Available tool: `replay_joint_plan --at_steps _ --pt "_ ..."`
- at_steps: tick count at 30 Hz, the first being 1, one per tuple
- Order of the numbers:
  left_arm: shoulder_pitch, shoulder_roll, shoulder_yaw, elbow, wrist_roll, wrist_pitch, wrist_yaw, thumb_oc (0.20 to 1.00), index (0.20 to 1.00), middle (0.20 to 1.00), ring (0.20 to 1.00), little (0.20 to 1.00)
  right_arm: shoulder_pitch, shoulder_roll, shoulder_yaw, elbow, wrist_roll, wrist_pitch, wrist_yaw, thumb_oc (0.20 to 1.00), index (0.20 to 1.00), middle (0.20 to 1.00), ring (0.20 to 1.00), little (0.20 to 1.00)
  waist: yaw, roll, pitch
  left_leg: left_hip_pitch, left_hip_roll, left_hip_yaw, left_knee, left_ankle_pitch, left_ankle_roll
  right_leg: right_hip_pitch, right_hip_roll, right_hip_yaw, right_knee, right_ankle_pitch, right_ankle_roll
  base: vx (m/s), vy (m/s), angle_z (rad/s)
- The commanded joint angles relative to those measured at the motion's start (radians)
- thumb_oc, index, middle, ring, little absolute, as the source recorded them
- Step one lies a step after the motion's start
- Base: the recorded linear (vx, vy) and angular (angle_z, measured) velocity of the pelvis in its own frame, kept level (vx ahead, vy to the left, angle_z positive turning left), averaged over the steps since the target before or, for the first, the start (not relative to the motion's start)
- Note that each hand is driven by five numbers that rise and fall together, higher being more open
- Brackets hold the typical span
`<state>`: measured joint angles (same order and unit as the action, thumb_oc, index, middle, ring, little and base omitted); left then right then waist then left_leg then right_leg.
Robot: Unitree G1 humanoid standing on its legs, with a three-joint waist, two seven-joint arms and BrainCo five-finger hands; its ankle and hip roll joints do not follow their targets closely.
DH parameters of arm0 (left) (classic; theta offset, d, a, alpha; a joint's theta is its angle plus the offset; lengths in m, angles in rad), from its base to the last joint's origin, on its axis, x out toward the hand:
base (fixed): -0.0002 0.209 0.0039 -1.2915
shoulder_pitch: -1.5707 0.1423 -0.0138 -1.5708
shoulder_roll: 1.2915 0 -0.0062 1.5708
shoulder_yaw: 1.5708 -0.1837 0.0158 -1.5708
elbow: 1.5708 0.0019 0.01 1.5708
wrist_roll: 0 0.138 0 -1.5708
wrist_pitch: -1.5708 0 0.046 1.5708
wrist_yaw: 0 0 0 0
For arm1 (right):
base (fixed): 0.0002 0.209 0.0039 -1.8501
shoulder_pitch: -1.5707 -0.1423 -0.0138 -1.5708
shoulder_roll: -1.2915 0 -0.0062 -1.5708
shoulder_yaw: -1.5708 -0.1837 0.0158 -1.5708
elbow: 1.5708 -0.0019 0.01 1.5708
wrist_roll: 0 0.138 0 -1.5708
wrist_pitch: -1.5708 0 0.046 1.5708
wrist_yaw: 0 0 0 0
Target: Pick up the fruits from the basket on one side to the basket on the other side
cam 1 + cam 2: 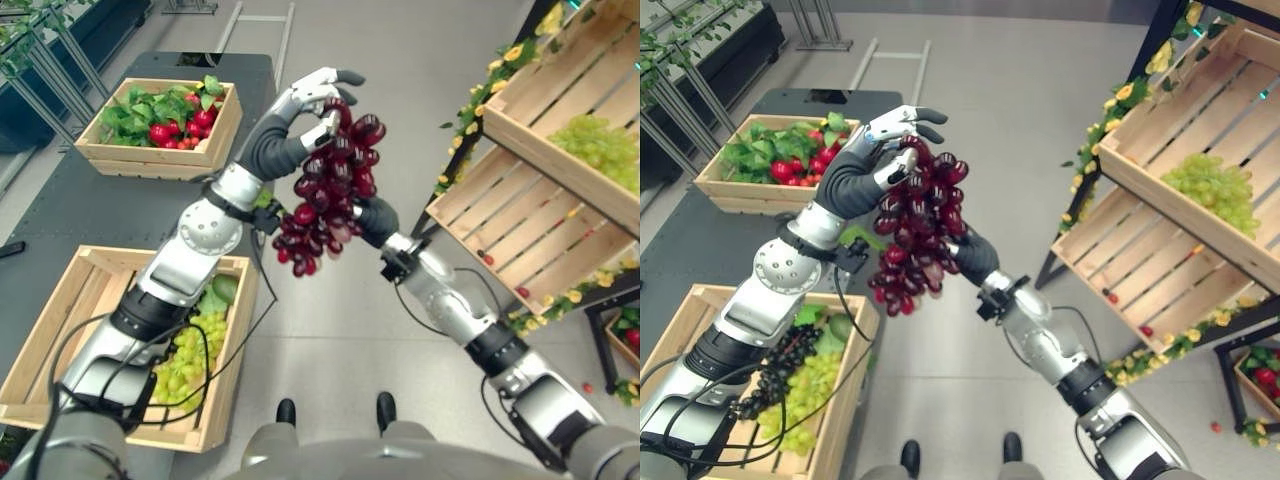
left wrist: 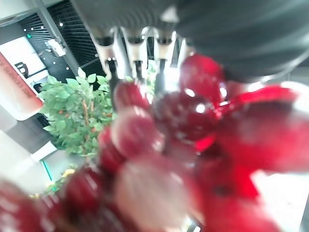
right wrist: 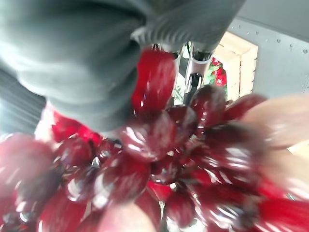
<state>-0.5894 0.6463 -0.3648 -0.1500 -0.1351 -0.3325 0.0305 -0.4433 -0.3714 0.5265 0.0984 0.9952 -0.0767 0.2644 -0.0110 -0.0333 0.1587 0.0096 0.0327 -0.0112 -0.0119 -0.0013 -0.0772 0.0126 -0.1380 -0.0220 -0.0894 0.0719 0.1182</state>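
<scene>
**Red grape bunch held mid-air between both hands**

Surroundings:
- Near left: wooden crate (image 1: 225, 400) on a dark tabletop (image 1: 60, 215), holding green grapes (image 1: 190, 360) and a green leaf; in the right eye view, a dark grape bunch (image 1: 775, 375) lying beside the green ones.
- Far left on the same tabletop: second wooden crate (image 1: 215, 140) with green leaves and red fruit (image 1: 185, 125).
- Right: tilted wooden shelf crates on a dark frame, trimmed with yellow flowers. Upper shelf crate (image 1: 530, 120) containing green grapes (image 1: 600, 145); lower shelf crate (image 1: 500, 215) with a few small red fruits loose on its slats.
- Far right, low: part of another crate (image 1: 625, 345) with red fruit.
- Between tabletop and shelves: grey floor.

Task item:
- Red grape bunch (image 1: 330, 190) suspended over the floor, between the tabletop crates and the shelf, well apart from all crates.

Hands:
- Left hand (image 1: 305, 100) at the top of the bunch; thumb and fingers (image 1: 915, 118) curled over the uppermost grapes, pinching the bunch there.
- Right hand (image 1: 375, 220) against the right side of the bunch, lower down; dark cover visible, touching the grapes. Fingers hidden behind the grapes: spread or closed cannot be told.
- Both wrist views: grapes pressed close up against each hand.
</scene>
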Motion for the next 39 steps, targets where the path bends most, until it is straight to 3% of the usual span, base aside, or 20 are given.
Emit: replay_joint_plan --at_steps 1,22,23,28,39 --pt "-0.01 -0.023 0.068 -0.036 -0.013 -0.037 0.043 0.2 0.2 0.2 0.2 0.2 -0.004 0.029 -0.023 -0.08 0.017 -0.041 0.025 0.2 0.2 0.2 0.2 0.2 0.002 -0.009 -0.048 -0.002 -0.044 -0.022 0.014 -0.059 0.03 0.004 0.013 -0.029 0.051 -0.038 0.039 0.04 0.025 -0.05" --pt "0.012 -0.05 0.093 -0.002 -0.037 -0.029 0.052 0.216 0.216 0.216 0.216 0.216 0.059 0.103 -0.031 -0.05 0.076 -0.039 0.027 0.2 0.2 0.2 0.2 0.2 -0.01 -0.009 -0.058 0.009 -0.046 -0.011 0.02 -0.066 0.032 0.007 0.007 -0.015 0.056 -0.043 0.037 0.01 0.003 -0.03" --pt "0.019 -0.072 0.099 0.027 -0.088 -0.02 0.052 1.0 1.0 1.0 1.0 1.0 0.087 0.119 -0.028 -0.057 0.109 -0.033 0.031 0.2 0.2 0.2 0.2 0.2 -0.013 -0.009 -0.057 0.012 -0.047 -0.013 0.02 -0.066 0.032 0.013 0.007 -0.016 0.056 -0.045 0.035 0.01 -0.007 -0.06" --pt "0.013 -0.095 0.097 0.097 -0.198 0.003 0.039 1.0 1.0 1.0 1.0 1.0 0.147 0.128 -0.016 -0.091 0.154 -0.012 0.038 0.2 0.2 0.2 0.2 0.2 -0.022 0.001 -0.057 0.013 -0.049 -0.015 0.022 -0.064 0.03 0.017 0.005 -0.021 0.06 -0.048 0.032 0.0 -0.002 -0.01" --pt "0.022 -0.117 0.105 0.133 -0.215 0.017 0.058 1.0 1.0 1.0 1.0 1.0 0.17 0.138 -0.007 -0.131 0.195 -0.013 0.039 0.2 0.2 0.2 0.2 0.2 -0.029 0.013 -0.06 0.013 -0.046 -0.01 0.016 -0.057 0.028 0.017 0.002 -0.022 0.055 -0.046 0.029 0.0 0.0 0.0"
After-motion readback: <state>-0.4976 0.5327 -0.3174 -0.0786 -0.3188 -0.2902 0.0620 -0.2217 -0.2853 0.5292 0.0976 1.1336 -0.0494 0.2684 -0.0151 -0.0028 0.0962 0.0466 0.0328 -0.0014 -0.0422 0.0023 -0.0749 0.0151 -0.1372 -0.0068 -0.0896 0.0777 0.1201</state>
